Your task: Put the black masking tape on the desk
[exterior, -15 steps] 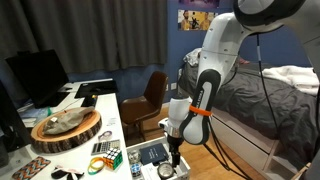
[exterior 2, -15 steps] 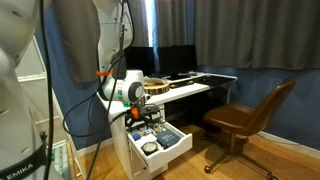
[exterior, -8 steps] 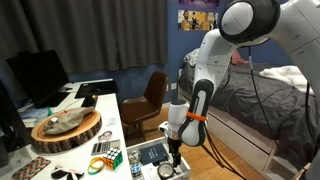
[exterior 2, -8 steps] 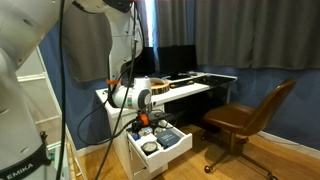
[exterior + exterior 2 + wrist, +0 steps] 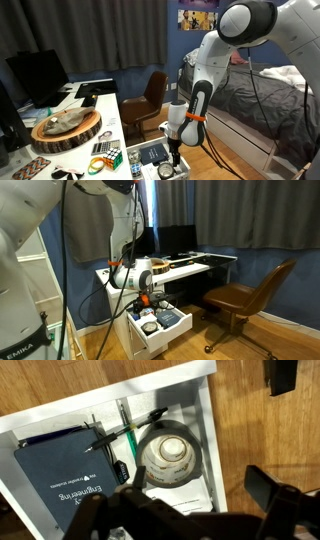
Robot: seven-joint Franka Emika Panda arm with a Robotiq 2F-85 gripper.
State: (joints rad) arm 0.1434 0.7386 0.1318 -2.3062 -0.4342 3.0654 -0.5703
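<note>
White desk [image 5: 108, 112] w/ round wooden slab [image 5: 66, 130], Rubik's cube [image 5: 114, 157], monitor [image 5: 37, 75] on top.

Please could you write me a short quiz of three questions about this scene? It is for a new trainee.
1. True or false: the black masking tape already lies on the desk.
2. What lies beside the tape in the open drawer? A) a dark blue book B) a banana C) a mug
3. Fill the gap: in an exterior view, the gripper hangs above the open ____.

Key: 1 false, it lies in the drawer; 2 A; 3 drawer.
</note>
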